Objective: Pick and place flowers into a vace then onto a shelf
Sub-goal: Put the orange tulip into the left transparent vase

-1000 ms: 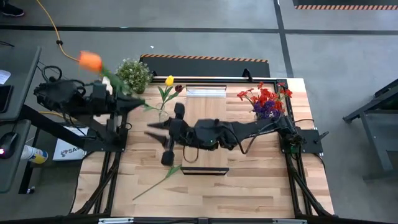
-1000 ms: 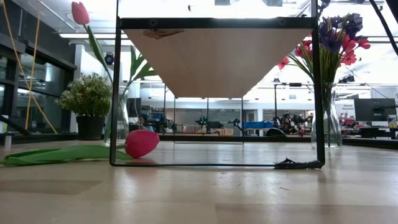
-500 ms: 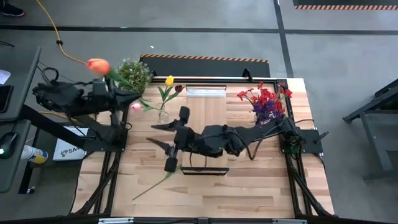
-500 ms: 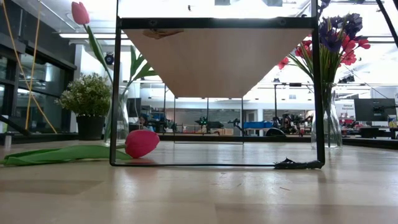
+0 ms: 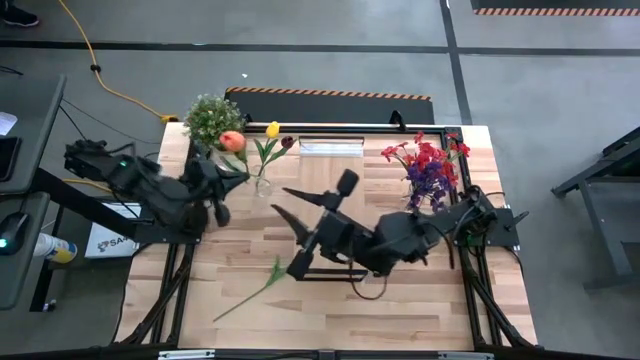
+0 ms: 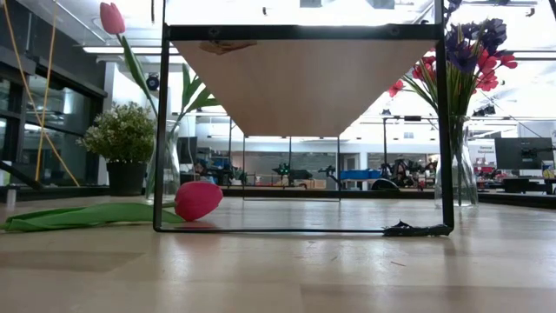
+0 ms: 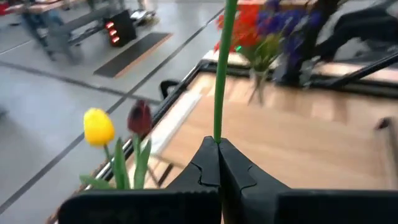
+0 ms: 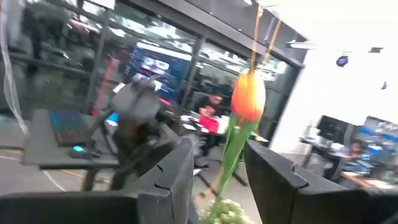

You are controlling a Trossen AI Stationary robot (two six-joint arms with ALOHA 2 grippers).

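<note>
High view: left gripper clamped on the thin green stem of the orange-headed artificial tulip, beside the small clear glass vase. Left wrist view: fingers pinch the stem low. Light, whippy; grip near the base. Right gripper part open, empty.

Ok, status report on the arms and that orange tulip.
Left gripper shut on orange tulip stem, beside the small vase. Right gripper open over mid-table, empty. Pink tulip lies on the table. Nothing blocking.
</note>
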